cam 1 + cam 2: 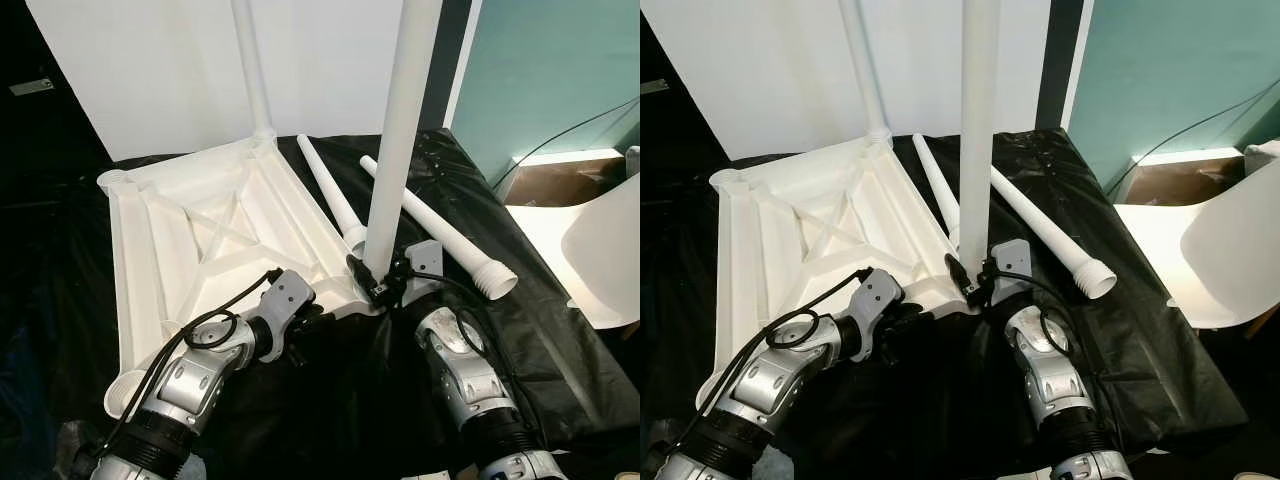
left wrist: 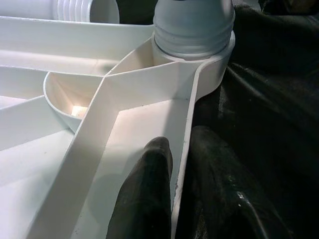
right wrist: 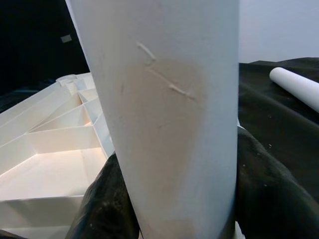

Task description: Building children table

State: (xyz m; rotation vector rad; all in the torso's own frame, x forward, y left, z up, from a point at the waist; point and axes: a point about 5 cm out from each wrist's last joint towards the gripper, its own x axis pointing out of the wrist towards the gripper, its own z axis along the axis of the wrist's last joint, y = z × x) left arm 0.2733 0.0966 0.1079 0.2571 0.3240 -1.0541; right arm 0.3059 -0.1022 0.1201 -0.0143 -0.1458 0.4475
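White ribbed plastic tabletop (image 1: 200,240) lay upside down, frame centre-left, on black sheeting (image 1: 520,330). Far-corner leg (image 1: 252,70) fitted. Right gripper (image 1: 385,285) clenched on upright white tube leg (image 1: 400,130) at near-corner socket. Left gripper (image 1: 310,322) fingers (image 2: 144,199) clamped tabletop rim. Two loose legs (image 1: 440,235) remained, centre-right.

Both eye views are sharp and evenly lit from above, with no motion blur. The white ribbed plastic table panel (image 1: 200,240) is bright, near washed out on its ribs, while the crinkled black plastic sheet (image 1: 450,160) shows small glossy highlights and goes nearly featureless in the dark left corner. The wrist views are soft: the upright white plastic tube (image 3: 169,119) is close and slightly blurred, with a warm brownish cast.
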